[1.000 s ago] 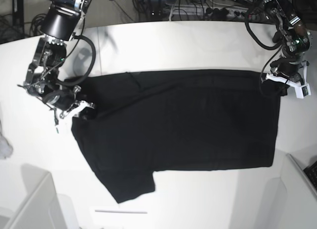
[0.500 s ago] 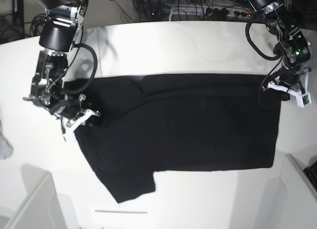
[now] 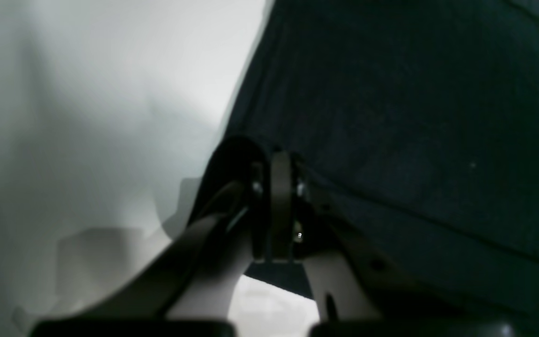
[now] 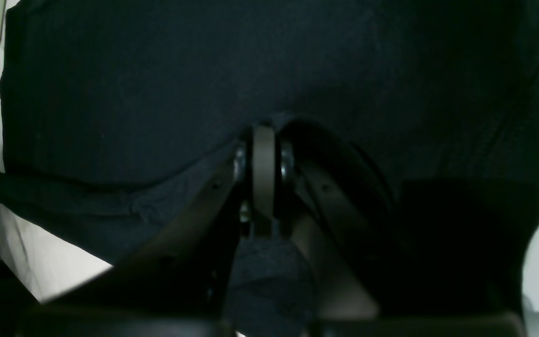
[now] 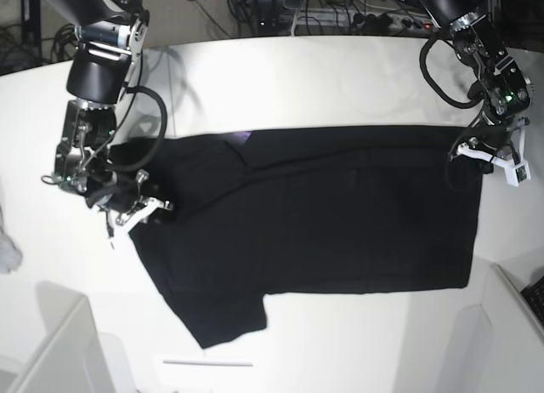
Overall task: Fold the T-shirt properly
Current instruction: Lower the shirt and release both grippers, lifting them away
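Observation:
The black T-shirt (image 5: 323, 223) lies spread across the white table, plain side up, with one sleeve pointing to the near left. A sliver of purple print (image 5: 243, 136) peeks out at its far edge. In the base view my right gripper (image 5: 143, 211) is at the shirt's left end, shut on the cloth. My left gripper (image 5: 486, 155) is shut on the far right corner. Close up, the left gripper (image 3: 276, 187) pinches the dark hem of the T-shirt (image 3: 414, 117). The right gripper (image 4: 263, 154) is closed on a raised fold of the T-shirt (image 4: 157, 70).
A small grey-white cloth scrap (image 5: 7, 255) lies at the table's left edge. White bins stand at the near left (image 5: 51, 350) and near right (image 5: 510, 325). A thin white strip (image 5: 208, 363) lies near the front edge. Cables (image 5: 340, 19) run behind the table.
Both grippers have moved toward the near side, still holding the cloth. The shirt's far edge has come down with them, and the left end has bunched inward.

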You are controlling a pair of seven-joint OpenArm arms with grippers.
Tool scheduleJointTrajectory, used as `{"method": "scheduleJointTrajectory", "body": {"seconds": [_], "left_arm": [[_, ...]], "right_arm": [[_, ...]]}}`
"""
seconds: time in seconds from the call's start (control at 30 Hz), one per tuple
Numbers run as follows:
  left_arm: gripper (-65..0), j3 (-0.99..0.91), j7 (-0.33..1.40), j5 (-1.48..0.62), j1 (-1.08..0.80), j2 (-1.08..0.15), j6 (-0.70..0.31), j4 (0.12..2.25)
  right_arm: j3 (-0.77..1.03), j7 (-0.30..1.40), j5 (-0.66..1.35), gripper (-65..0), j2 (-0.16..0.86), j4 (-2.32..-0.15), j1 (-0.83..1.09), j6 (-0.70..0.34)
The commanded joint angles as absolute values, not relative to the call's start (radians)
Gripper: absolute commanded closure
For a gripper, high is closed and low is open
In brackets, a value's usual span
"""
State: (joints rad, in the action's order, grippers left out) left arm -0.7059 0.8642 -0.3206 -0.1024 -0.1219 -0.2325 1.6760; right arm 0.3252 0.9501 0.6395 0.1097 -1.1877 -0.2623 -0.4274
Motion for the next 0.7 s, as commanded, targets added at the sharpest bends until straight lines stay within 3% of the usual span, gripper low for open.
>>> {"method": "scheduleJointTrajectory", "body": {"seconds": [0.0, 0.07, 0.17, 0.27, 0.37, 0.47, 0.57, 0.67], "left_arm": [[0.0, -0.711, 0.842, -0.326, -0.093, -0.137, -0.234, 1.692], [0.0, -0.717, 0.839, -0.326, -0.093, -0.137, -0.234, 1.693], [0.0, -0.717, 0.837, -0.326, -0.091, -0.139, -0.234, 1.699], [-20.4, -0.719, 0.835, -0.326, -0.084, -0.139, -0.234, 1.704], [-41.8, -0.723, 0.835, -0.326, -0.065, -0.139, -0.234, 1.702], [-55.5, -0.78, 0.835, -0.328, -0.059, -0.136, -0.236, 1.732], [-60.2, -0.825, 0.837, -0.328, -0.079, -0.13, -0.239, 1.808], [-60.2, -0.852, 0.837, -0.341, -0.136, -0.107, -0.282, 1.87]], "right_arm": [[0.331, 0.934, 0.659, 0.0, 0.117, -1.204, -0.291, -0.432], [0.337, 0.932, 0.659, 0.0, 0.117, -1.204, -0.291, -0.432], [0.338, 0.932, 0.661, -14.4, 0.125, -1.205, -0.288, -0.432], [0.338, 0.935, 0.664, -26.0, 0.137, -1.205, -0.286, -0.432], [0.381, 0.932, 0.665, -25.5, 0.137, -1.225, -0.268, -0.432], [0.449, 0.935, 0.667, -25.7, 0.131, -1.31, -0.229, -0.432], [0.498, 0.931, 0.662, -25.5, 0.108, -1.437, -0.171, -0.404], [0.561, 0.928, 0.661, -26.3, 0.064, -1.589, -0.09, -0.229]]}}
